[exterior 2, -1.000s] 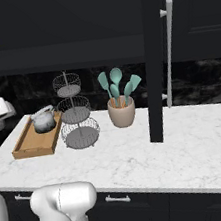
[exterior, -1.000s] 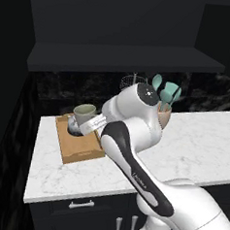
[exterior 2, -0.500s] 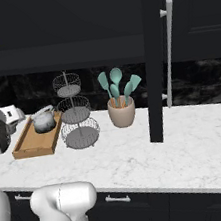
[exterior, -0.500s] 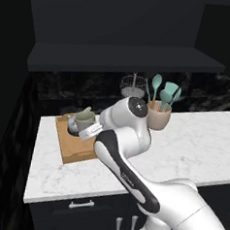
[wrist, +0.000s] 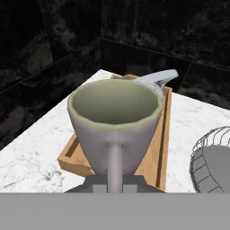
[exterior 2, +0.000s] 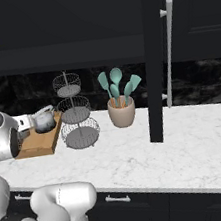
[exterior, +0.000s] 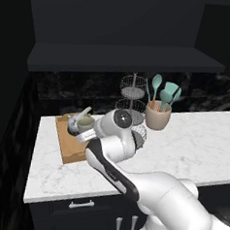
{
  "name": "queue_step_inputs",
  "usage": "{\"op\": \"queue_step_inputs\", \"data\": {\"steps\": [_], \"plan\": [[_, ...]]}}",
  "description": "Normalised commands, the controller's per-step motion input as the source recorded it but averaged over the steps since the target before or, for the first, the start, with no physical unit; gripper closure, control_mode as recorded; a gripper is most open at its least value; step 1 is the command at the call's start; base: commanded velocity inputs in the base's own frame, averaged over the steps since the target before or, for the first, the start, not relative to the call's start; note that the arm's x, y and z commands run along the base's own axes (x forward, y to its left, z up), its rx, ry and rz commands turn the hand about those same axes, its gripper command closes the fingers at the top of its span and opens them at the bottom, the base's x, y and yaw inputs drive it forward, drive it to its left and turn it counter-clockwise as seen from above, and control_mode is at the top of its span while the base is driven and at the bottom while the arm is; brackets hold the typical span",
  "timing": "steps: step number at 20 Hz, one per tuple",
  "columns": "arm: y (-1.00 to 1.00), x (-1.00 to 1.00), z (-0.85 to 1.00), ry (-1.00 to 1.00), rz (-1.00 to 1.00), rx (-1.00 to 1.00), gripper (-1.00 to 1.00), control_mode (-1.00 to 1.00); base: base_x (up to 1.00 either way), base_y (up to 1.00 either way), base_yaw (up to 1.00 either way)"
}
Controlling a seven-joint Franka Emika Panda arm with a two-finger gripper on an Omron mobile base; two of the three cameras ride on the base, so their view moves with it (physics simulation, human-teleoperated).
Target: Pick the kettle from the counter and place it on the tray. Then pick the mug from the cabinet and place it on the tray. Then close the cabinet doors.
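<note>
The fingers (wrist: pixel 115 183) were closed on the handle of the mug (wrist: pixel 115 130) (held upright) above the tray (wrist: pixel 162 148), near the counter's (exterior: pixel 192 146) left end; the kettle (exterior 2: pixel 44 120) sat on the tray.

Upright cream-green mug (wrist: pixel 114 130) over wooden tray (wrist: pixel 161 148), grey kettle (exterior 2: pixel 44 121) aboard.

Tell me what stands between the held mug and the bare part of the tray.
Nothing visible does. The gripper holds the mug over the tray. The kettle already takes up the tray's far end; the near end is bare.
</note>
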Motion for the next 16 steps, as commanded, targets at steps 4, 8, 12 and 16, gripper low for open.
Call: {"op": "queue_step_inputs", "data": {"steps": [4,8,12,16], "plan": [[0.04,0.40,-0.27,0.20,-0.03,0.03,1.00,-1.00,0.00,0.00,0.00],[0.01,0.15,-0.25,0.23,0.00,0.04,1.00,-1.00,0.00,0.00,0.00],[0.08,0.25,-0.31,0.06,0.00,0.00,1.00,-1.00,0.00,0.00,0.00],[0.18,0.17,-0.33,-0.05,0.00,0.00,1.00,-1.00,0.00,0.00,0.00]]}}
